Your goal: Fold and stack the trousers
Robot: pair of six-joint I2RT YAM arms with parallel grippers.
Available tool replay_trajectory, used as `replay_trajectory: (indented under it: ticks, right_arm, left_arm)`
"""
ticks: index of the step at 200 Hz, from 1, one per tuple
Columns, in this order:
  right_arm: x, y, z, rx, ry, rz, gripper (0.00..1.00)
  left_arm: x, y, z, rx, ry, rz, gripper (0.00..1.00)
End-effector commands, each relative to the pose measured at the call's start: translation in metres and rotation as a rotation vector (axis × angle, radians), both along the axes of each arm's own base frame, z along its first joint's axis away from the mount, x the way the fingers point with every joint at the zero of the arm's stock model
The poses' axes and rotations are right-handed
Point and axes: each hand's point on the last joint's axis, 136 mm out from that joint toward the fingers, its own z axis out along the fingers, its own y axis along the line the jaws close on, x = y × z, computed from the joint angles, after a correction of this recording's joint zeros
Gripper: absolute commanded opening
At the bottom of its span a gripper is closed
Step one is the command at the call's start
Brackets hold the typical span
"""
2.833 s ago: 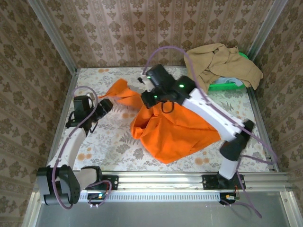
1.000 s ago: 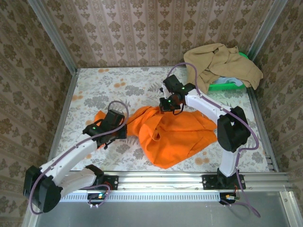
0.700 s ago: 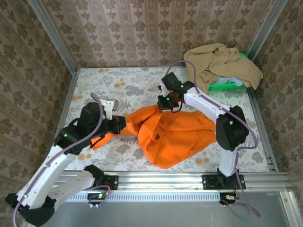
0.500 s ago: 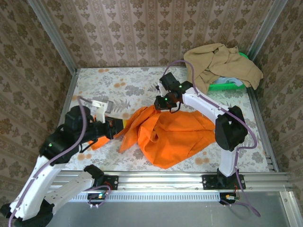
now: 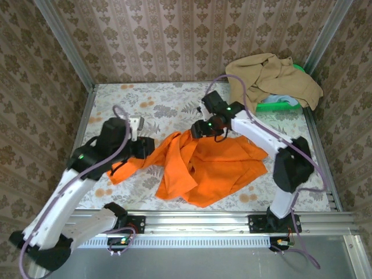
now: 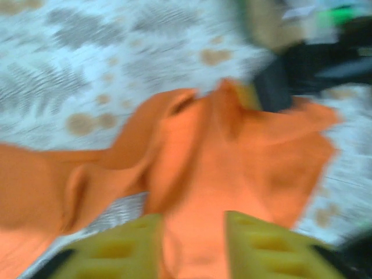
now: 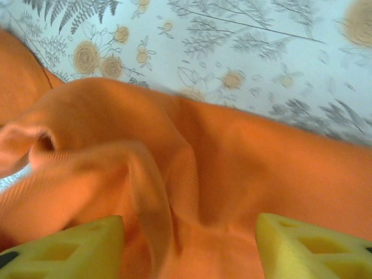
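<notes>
The trousers (image 5: 203,165) lie crumpled in the middle of the table (image 5: 145,104), one leg trailing left. I judge them soft, light and floppy: they will sag unless pinched at a hem or the waistband, not mid-cloth. The left gripper (image 6: 195,224) hovers high over the trailing leg, arm bent, jaws parted a little. The right gripper (image 7: 189,229) hangs over the far edge, jaws wide, holding nothing
</notes>
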Motion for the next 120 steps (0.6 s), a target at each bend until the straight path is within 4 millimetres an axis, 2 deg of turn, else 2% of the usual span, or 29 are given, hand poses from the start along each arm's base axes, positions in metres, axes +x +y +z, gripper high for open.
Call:
replay_trajectory:
  ticks: [1,5,16,24,37,48,57,71,104,114,120]
  right_arm:
    - [-0.004,-0.057,0.032,-0.044,-0.093,-0.136,0.68]
    - [-0.003,-0.066,0.032,-0.048,-0.095,-0.159,0.68]
    - [0.001,-0.097,0.027,-0.097,-0.092,-0.260,0.70]
    - [0.004,-0.114,0.018,-0.136,-0.076,-0.317,0.72]
    - [0.006,-0.135,-0.004,-0.193,-0.025,-0.374,0.74]
    - [0.006,-0.147,-0.025,-0.240,0.024,-0.410,0.74]
    - [0.006,-0.156,-0.039,-0.285,0.038,-0.428,0.77]
    - [0.010,-0.160,-0.063,-0.297,0.076,-0.436,0.82]
    - [0.014,-0.155,-0.113,-0.369,0.169,-0.387,0.80]
    - [0.014,-0.152,-0.123,-0.371,0.190,-0.373,0.72]
    - [0.013,-0.151,-0.128,-0.374,0.204,-0.364,0.65]
  left_arm:
    - [0.040,0.044,-0.031,0.137,-0.001,0.207,0.45]
    - [0.047,0.053,-0.036,0.121,0.013,0.246,0.45]
    - [0.057,0.058,-0.053,0.079,0.053,0.280,0.47]
    - [0.060,0.063,-0.066,0.080,0.090,0.311,0.55]
    - [0.058,0.069,-0.090,0.107,0.152,0.337,0.74]
    - [0.054,0.075,-0.111,0.125,0.207,0.370,0.78]
    - [0.050,0.084,-0.128,0.125,0.258,0.420,0.88]
    - [0.047,0.084,-0.151,0.055,0.310,0.451,0.99]
    - [0.056,0.094,-0.198,0.065,0.365,0.538,0.98]
    - [0.057,0.094,-0.214,0.055,0.392,0.551,0.90]
    - [0.058,0.093,-0.222,0.042,0.403,0.554,0.75]
